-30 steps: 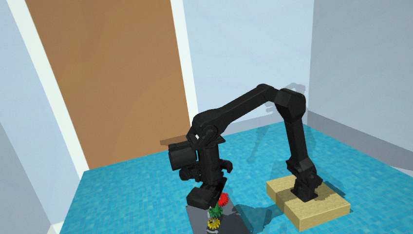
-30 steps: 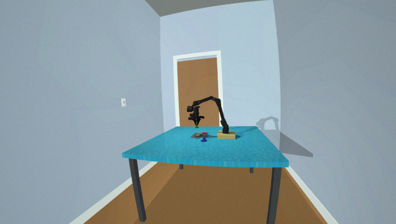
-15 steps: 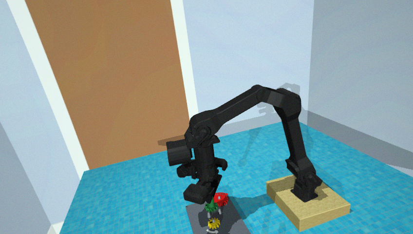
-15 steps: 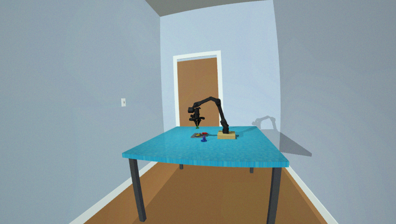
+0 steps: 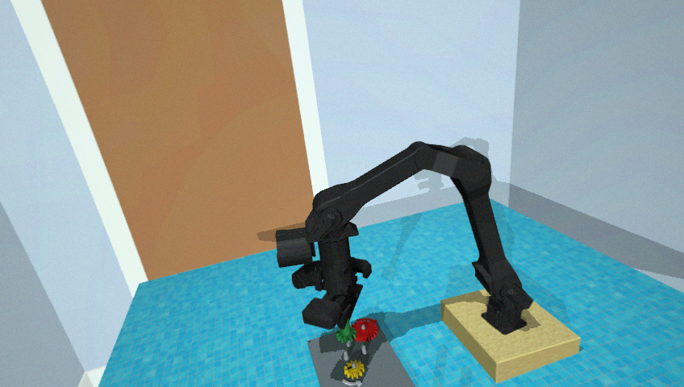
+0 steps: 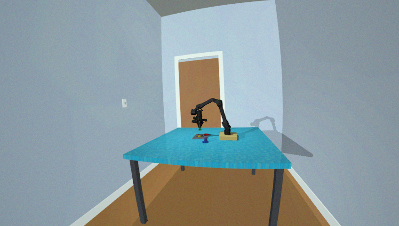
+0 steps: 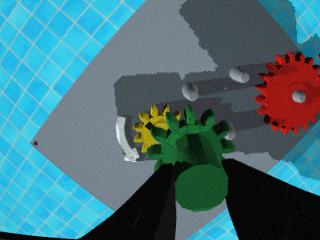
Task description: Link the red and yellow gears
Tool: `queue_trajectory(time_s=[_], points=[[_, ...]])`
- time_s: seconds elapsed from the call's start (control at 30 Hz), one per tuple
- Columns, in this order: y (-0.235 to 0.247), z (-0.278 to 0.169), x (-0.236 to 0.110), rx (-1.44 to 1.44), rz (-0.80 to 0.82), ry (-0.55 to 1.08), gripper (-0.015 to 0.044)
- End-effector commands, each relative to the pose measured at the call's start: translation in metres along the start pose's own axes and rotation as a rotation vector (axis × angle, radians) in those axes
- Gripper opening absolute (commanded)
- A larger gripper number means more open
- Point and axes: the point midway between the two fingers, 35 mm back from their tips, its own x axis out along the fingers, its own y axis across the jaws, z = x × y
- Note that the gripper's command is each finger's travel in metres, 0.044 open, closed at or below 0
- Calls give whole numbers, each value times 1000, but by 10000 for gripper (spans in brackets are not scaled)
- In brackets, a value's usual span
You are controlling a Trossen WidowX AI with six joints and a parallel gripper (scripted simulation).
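My gripper (image 5: 346, 322) (image 6: 199, 126) (image 7: 198, 172) is shut on the handle of the green gear (image 5: 345, 336) (image 6: 199, 129) (image 7: 189, 142) and holds it upright in the air above the grey board (image 5: 326, 371) (image 7: 75, 142). The red gear (image 5: 367, 331) (image 6: 206, 134) (image 7: 281, 102) sits on a peg. The yellow gear (image 5: 354, 370) (image 7: 149, 131) sits on another, partly hidden by the green gear in the wrist view. Three empty pegs show in the wrist view: one peg (image 7: 190, 92), a second peg (image 7: 239, 74) and a third peg (image 7: 230, 131), partly behind the green gear's teeth. A blue gear (image 6: 205, 141) stands on the table.
The white arrow (image 7: 125, 140) lies beside the yellow gear. The arm's tan base block (image 5: 537, 347) (image 6: 227, 137) stands to the right of the board on the blue table (image 5: 201, 326) (image 6: 168, 151). The arm's shadow falls across the board.
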Motion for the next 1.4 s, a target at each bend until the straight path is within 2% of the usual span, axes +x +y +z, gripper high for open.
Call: queue_trajectory(time_s=[0.0,0.5,1.37], points=[[-11,5,6,-4,-7,3,0],[-43,23,22,-4,-10,3,0],[-44,24,18,-4,-10,3,0]])
